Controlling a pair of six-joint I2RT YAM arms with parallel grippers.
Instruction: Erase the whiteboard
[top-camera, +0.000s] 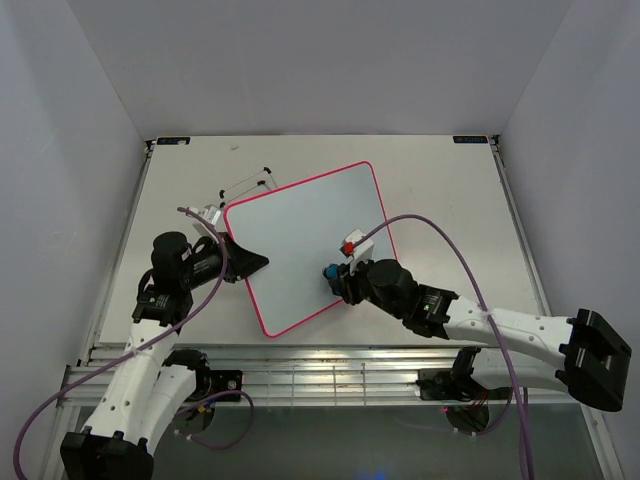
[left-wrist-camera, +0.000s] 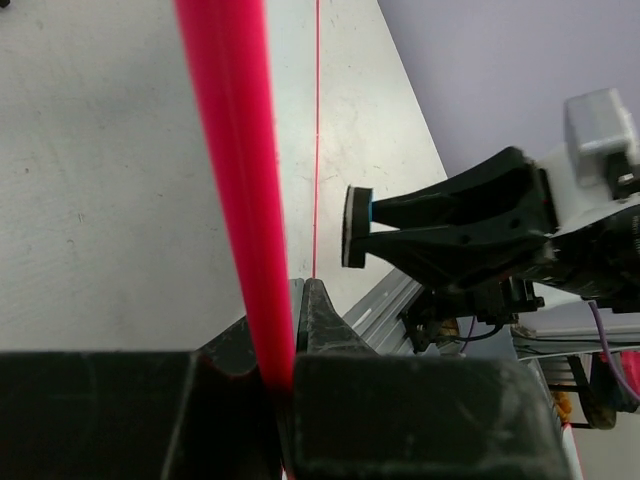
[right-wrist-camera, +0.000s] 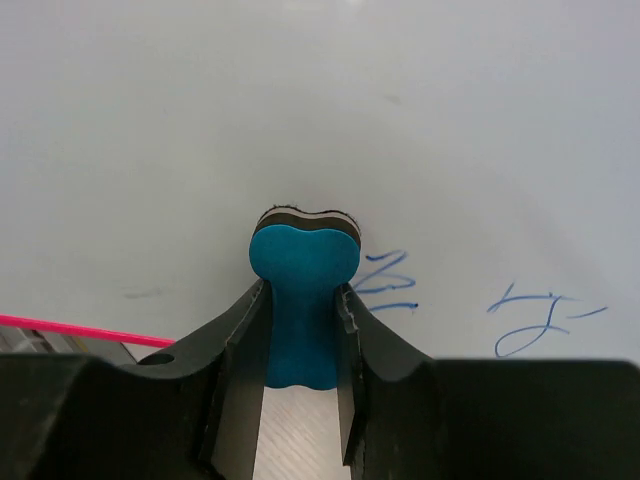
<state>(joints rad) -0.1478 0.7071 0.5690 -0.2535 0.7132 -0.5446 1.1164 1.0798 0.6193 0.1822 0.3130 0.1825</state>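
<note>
The whiteboard (top-camera: 300, 235) sits askew across the middle of the worktop (top-camera: 440, 190). Its pink-red frame (left-wrist-camera: 235, 180) is pinched at the left edge by the left hand (top-camera: 255, 262), whose jaws are closed on the frame. The right hand (top-camera: 338, 276) is over the lower right part of the board. It is closed on a blue bone-shaped eraser (right-wrist-camera: 303, 265), gripped by its waist with the felt face turned toward the white surface. The pictures do not settle whether the felt is pressed on the board or hangs just off it.

The right wrist view shows blue scribbles (right-wrist-camera: 385, 280) just beside the eraser and a second group (right-wrist-camera: 540, 320) further along the same side. A faint smudge (right-wrist-camera: 140, 293) lies on the other side near the frame. The wiping therefore looks only partly done.

To do this step well, the felt should probably meet the board flat, not on one corner, with light, even pressure. The strokes should overlap as they sweep sideways across the nearer scribble and then the farther one. The left hand's clamp matters here, since a push along the surface could swing the board, so strokes aimed toward the held edge seem safer. The smudge likely needs a final pass.
</note>
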